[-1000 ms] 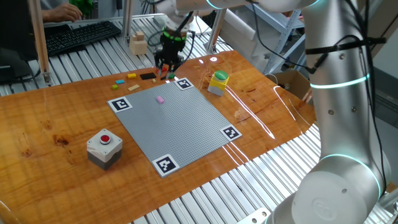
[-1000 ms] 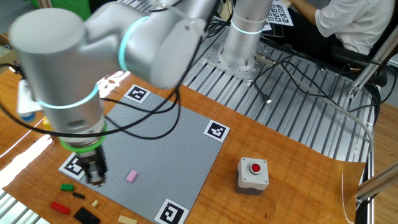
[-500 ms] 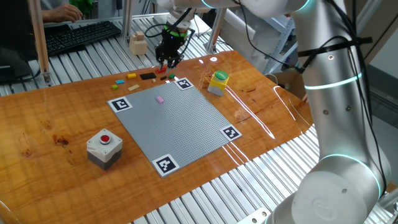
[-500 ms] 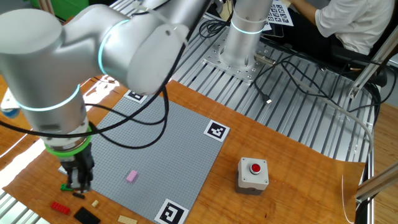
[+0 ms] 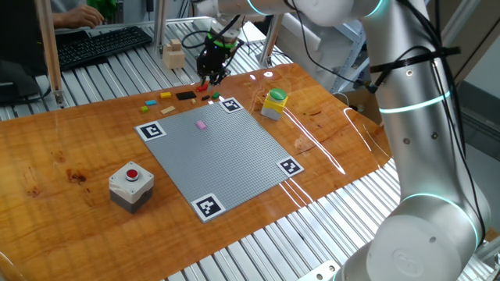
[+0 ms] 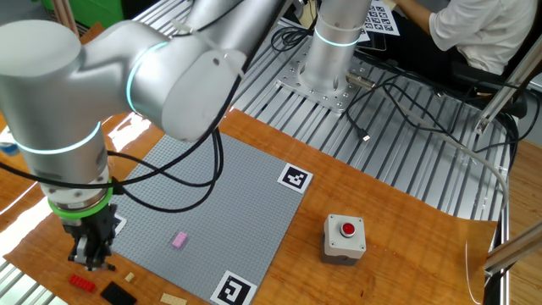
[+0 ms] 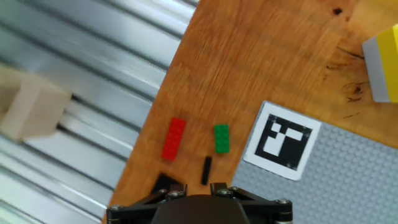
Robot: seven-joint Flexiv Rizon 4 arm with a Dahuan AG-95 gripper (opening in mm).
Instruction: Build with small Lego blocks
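Observation:
My gripper (image 5: pixel 212 76) hangs over the loose small Lego blocks at the table's far edge, just off the corner of the grey baseplate (image 5: pixel 226 148). In the hand view a red brick (image 7: pixel 173 138), a green brick (image 7: pixel 221 138) and a thin black piece (image 7: pixel 206 170) lie on the wood just ahead of my fingertips (image 7: pixel 219 186). A black block (image 7: pixel 165 183) is partly hidden by the hand. The jaws stand narrowly apart with nothing between them. A pink brick (image 5: pixel 201 124) sits alone on the baseplate (image 6: pixel 212 195). My gripper (image 6: pixel 90 257) is close above the red brick (image 6: pixel 81 282).
A grey box with a red button (image 5: pixel 131 183) stands near the plate's left corner. A yellow box with a green top (image 5: pixel 273 103) is to the right of the blocks. A pale wooden block (image 5: pixel 173 55) rests on the metal slats behind. More bricks (image 5: pixel 166 95) lie to the left.
My gripper has moved off the baseplate's corner toward the table's far edge, over the loose bricks. The jaw gap looks the same. No brick has moved.

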